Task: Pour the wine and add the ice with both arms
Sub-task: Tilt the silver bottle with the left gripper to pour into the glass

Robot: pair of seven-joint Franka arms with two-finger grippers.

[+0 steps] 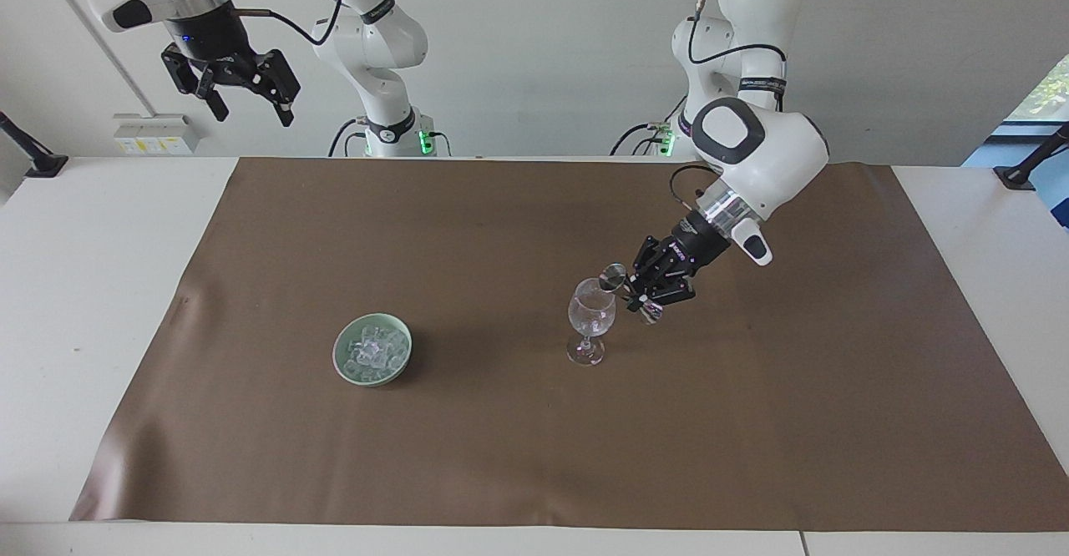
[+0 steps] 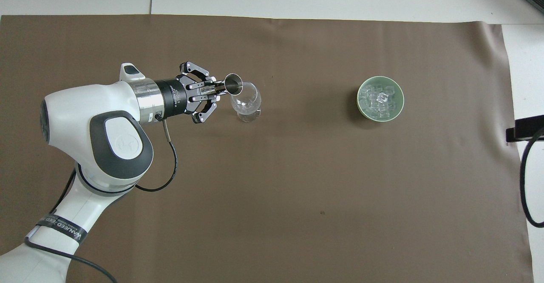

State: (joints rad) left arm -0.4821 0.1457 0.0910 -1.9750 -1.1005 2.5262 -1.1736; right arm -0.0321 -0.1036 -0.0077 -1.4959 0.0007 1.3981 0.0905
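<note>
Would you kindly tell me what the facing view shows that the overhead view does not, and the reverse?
Only the facing view shows the right gripper, waiting raised near its base, and both arm bases. Only the overhead view looks straight down into the bowl at the ice. Both show the left gripper holding the metal jigger tipped at the rim of the wine glass on the brown mat.

Left claw [image 2: 212, 90] grips tilted metal jigger [image 2: 233, 83] over stemmed glass [image 2: 246, 101]; ice [image 2: 379, 100] in green bowl [image 2: 362, 108]
</note>
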